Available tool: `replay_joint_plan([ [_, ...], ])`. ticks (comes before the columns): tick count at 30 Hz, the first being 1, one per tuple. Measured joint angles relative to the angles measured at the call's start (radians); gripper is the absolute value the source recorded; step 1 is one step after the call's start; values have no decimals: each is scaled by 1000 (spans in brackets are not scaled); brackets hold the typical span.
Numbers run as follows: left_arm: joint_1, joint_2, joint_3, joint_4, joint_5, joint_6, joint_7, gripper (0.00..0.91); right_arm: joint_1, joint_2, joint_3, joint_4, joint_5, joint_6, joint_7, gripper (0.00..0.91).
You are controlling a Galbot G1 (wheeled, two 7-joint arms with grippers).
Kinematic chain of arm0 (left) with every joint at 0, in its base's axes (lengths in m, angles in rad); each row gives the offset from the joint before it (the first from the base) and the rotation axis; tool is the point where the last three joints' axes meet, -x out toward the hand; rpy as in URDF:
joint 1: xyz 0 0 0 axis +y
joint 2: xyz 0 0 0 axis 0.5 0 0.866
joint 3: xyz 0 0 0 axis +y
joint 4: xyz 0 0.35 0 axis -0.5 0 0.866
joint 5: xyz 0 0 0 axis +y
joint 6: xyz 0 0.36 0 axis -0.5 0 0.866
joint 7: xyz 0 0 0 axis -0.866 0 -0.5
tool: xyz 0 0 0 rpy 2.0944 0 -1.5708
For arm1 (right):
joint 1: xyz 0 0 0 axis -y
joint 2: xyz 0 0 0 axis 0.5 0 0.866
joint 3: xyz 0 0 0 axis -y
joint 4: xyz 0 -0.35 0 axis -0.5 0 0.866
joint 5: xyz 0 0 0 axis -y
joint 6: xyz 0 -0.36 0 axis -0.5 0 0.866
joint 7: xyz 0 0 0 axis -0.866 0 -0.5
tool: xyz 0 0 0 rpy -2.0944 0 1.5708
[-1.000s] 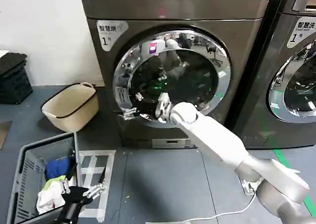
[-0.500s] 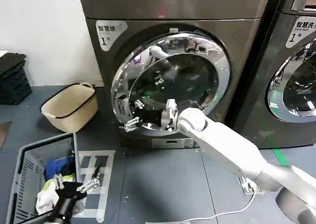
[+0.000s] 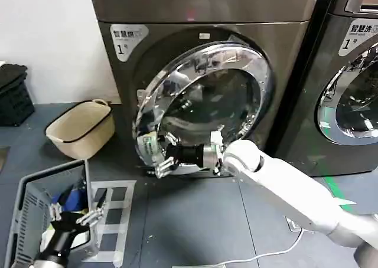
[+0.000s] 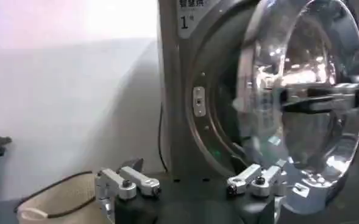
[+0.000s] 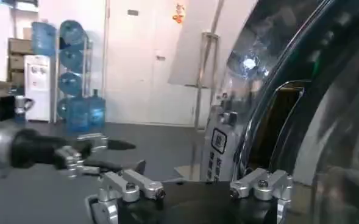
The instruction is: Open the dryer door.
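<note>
The dryer door [image 3: 207,103], chrome-rimmed with dark glass, stands partly swung out from the grey-brown machine, hinged on the right. My right gripper [image 3: 161,157] is at the door's lower free edge, open, its fingers [image 3: 155,140] spread beside the rim. In the right wrist view that gripper [image 5: 195,193] holds nothing, and the chrome rim [image 5: 277,55] runs close past one finger. My left gripper [image 3: 75,211] hangs low at the left over a grey crate, open. In the left wrist view it [image 4: 194,190] looks across at the door [image 4: 301,103] from the side.
A beige basket [image 3: 80,126] sits on the floor left of the dryer. The grey crate [image 3: 32,215] with clothes is at the near left. A second machine [image 3: 348,91] stands at the right. A white cable [image 3: 266,253] lies on the floor.
The door has swung farther out from the machine. My right gripper moved down and toward me along with the door's edge. My left gripper drifted left.
</note>
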Motion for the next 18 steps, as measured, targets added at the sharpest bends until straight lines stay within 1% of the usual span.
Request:
replay_joint_plan([
  [3,-19,23,-4,17,-8,-12,19,907,-31,-33,19,35,-3,23,-32,907],
  [6,-39,55,-5,36,-16,-15,29,907,-54,-59,34,62,-4,31,-52,907],
  [15,-127,163,22,88,-46,8,53,907,-118,-137,95,125,-9,57,-102,907],
  [18,-167,203,39,108,-59,21,62,907,-147,-164,128,140,-9,82,-133,907],
])
